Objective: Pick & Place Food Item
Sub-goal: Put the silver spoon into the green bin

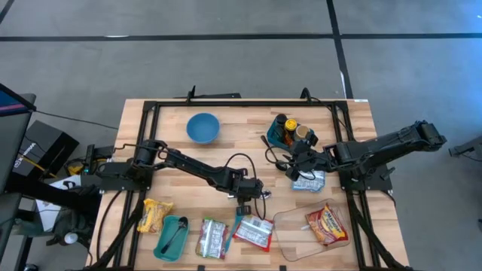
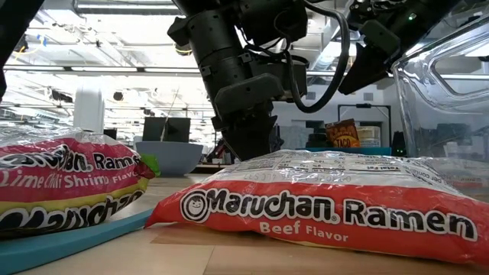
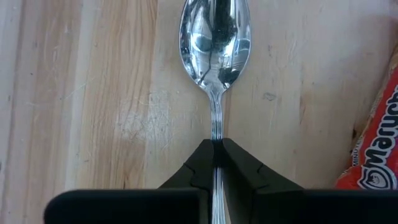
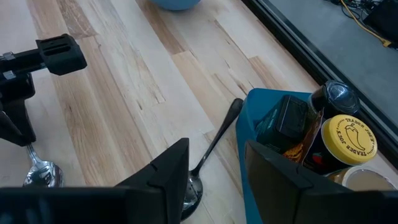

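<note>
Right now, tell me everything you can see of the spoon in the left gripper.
The spoon is shiny, polished metal, with an oval bowl mirroring the arm above and a slim straight handle. The left gripper is shut on that handle, its dark fingers pinching it from both sides. The bowl points away from the wrist over the light wooden table; whether it touches the wood is unclear. A red ramen packet lies beside it, apart.

Table [image 1: 163,190] middle is mostly bare wood, free passage between the blue bowl [image 1: 202,127] near the far edge and the packets along the near edge. Left arm [image 1: 196,167] stretches across that middle; its gripper [image 3: 214,163] is clamped on a spoon [image 3: 214,43]. Far right corner is crowded: blue tray [image 4: 264,149] of bottles, black spoon [image 4: 211,149] just beside it, right gripper [image 4: 214,168] above. Near edge blocked by ramen packets [image 1: 254,232], teal tray [image 1: 170,238], clear container [image 1: 312,226].
</note>
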Motion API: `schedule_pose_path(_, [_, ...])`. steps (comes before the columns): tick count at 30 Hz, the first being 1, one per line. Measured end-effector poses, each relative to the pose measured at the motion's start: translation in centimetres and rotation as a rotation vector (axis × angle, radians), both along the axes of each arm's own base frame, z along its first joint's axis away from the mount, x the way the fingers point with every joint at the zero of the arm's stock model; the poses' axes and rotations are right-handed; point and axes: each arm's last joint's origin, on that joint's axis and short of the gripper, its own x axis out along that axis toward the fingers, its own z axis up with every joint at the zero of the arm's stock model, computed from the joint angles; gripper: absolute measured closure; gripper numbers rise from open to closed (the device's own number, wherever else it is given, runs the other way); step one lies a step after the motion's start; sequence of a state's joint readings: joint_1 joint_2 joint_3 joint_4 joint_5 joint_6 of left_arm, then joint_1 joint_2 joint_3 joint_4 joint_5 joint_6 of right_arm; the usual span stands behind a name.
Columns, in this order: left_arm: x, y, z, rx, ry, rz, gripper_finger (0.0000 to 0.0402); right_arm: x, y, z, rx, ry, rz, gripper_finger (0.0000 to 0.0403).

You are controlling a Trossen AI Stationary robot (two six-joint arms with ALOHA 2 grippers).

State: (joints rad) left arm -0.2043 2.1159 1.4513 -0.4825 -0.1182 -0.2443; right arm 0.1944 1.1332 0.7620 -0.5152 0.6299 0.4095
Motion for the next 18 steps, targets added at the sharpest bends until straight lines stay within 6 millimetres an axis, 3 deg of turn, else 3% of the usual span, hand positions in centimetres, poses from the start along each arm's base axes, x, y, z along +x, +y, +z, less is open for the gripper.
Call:
schedule_pose_path(12, [-0.2,0.0,0.3,0.003,0.012,0.000,0.0393,0.0,0.0,0.0,0.000,0.001,0.000,0.0253])
schedule_pose_path(18, [-0.6,-0.2,3.2,0.004,-0.068,0.000,0.0393,0.0,0.0,0.0,0.000,0.001,0.000,0.0253])
